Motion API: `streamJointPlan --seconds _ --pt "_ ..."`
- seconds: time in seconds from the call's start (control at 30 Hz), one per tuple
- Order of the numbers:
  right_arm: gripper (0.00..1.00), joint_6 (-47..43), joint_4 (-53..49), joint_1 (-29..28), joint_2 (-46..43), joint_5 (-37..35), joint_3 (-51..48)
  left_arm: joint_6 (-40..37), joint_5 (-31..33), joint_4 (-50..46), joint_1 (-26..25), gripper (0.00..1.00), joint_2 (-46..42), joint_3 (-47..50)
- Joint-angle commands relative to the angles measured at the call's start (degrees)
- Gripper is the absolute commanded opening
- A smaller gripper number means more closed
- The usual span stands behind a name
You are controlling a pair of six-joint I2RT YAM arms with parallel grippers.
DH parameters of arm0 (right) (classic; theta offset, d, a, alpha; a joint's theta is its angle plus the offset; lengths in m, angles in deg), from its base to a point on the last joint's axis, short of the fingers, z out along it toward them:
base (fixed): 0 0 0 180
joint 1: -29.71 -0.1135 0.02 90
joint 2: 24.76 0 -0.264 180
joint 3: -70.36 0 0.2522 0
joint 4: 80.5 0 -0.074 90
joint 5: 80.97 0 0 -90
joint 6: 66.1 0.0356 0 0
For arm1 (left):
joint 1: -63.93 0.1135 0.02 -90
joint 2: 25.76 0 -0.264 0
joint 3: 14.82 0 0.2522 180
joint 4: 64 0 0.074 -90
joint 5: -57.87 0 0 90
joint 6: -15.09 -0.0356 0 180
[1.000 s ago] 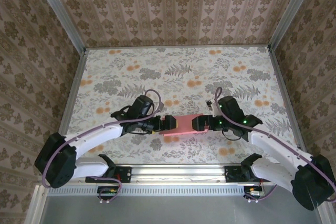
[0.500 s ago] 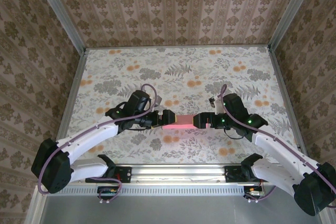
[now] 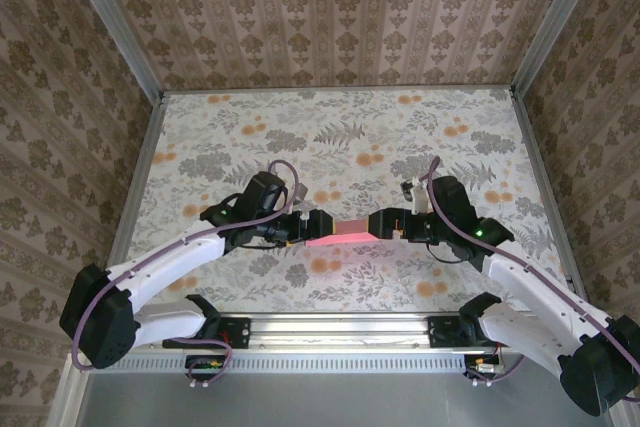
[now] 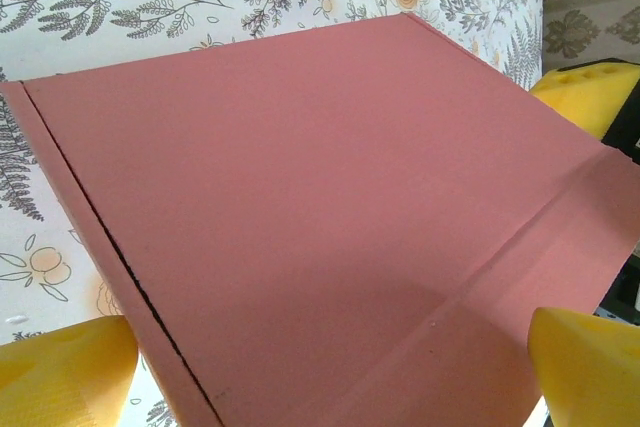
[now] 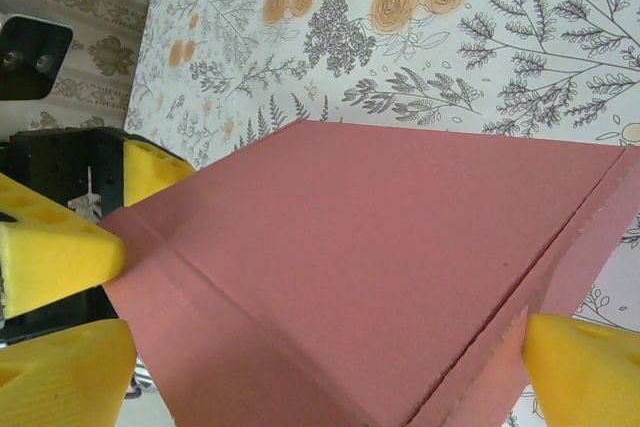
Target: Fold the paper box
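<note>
The paper box (image 3: 341,230) is a flat pink rectangular box, lying across between my two grippers over the middle of the table. My left gripper (image 3: 318,227) stands open, its yellow fingers (image 4: 62,372) straddling the box's left end (image 4: 320,197). From the other side, my right gripper (image 3: 381,227) is open too, and its yellow fingers (image 5: 580,367) flank the right end of the box (image 5: 380,257). A crease and a cut seam run along the box's top face. I cannot tell whether the box rests on the table or hangs just above it.
The floral-patterned table (image 3: 340,137) is walled in by patterned panels on three sides, with a metal rail (image 3: 330,327) at the near edge carrying both arm bases. Bare table lies behind the box and to either side.
Both grippers have risen a little, and the box has shifted. Less pink now shows between them.
</note>
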Motion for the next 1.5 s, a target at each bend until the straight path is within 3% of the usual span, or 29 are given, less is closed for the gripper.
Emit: streamJointPlan --seconds 0.0,0.57,0.93,1.47 --pt "1.0 2.14 4.27 -0.35 -0.79 5.66 -0.3 -0.66 -3.65 2.01 0.07 1.0 0.08 -2.57" --pt "1.0 6.6 4.02 -0.22 -2.01 6.76 -2.63 2.85 -8.56 1.45 1.78 1.0 -1.09 -2.99" --pt "1.0 10.11 5.78 -0.17 -2.87 8.33 -5.74 9.3 -11.07 5.05 1.74 1.0 -0.97 0.36" --pt "1.0 11.14 0.75 -0.12 -0.88 10.61 -1.0 14.97 -13.71 4.6 2.28 1.0 -1.32 0.9"
